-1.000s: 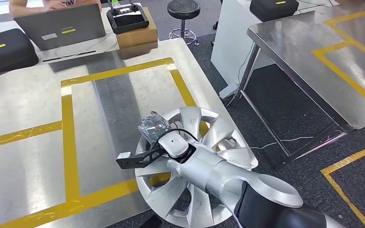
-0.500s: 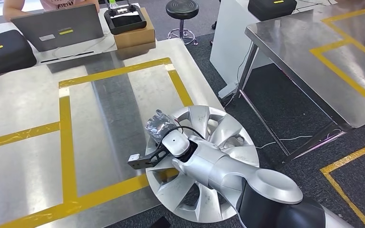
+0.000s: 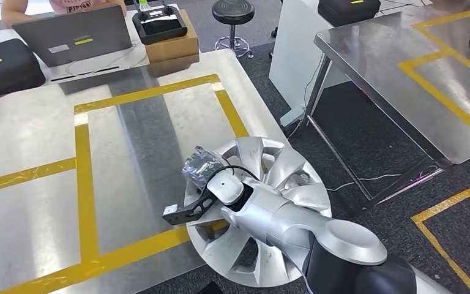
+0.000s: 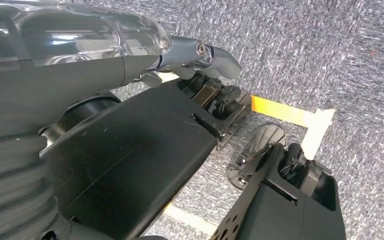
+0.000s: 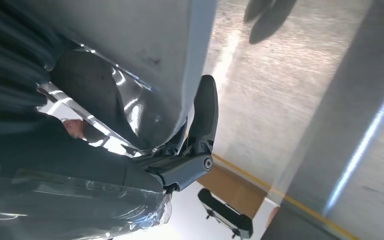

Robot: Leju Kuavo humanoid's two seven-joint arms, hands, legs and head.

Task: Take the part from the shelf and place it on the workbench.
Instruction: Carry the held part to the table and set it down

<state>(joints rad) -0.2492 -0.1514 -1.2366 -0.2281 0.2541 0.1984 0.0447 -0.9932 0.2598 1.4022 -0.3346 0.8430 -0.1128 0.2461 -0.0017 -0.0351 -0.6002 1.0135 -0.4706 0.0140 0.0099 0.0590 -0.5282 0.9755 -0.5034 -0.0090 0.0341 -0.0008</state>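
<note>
One silver wheel cover (image 3: 275, 184) sits in the right hand (image 3: 202, 166), fingers clamped on its rim w/ the thumb (image 5: 203, 117) pressed against the edge. Cover is under the hand and forearm, its rim nearest the hand overlapping the desk (image 3: 30, 202) corner by the yellow tape, the rest over the carpet. Left hand (image 4: 200, 55) hangs over the floor near a yellow line; can't tell if it's open or closed.

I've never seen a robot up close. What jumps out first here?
The big silver wheel cover held by the right hand, hanging half over the steel workbench's near corner. Yellow tape marks a rectangle on that bench. At its far edge stand a laptop and a cardboard box.
</note>
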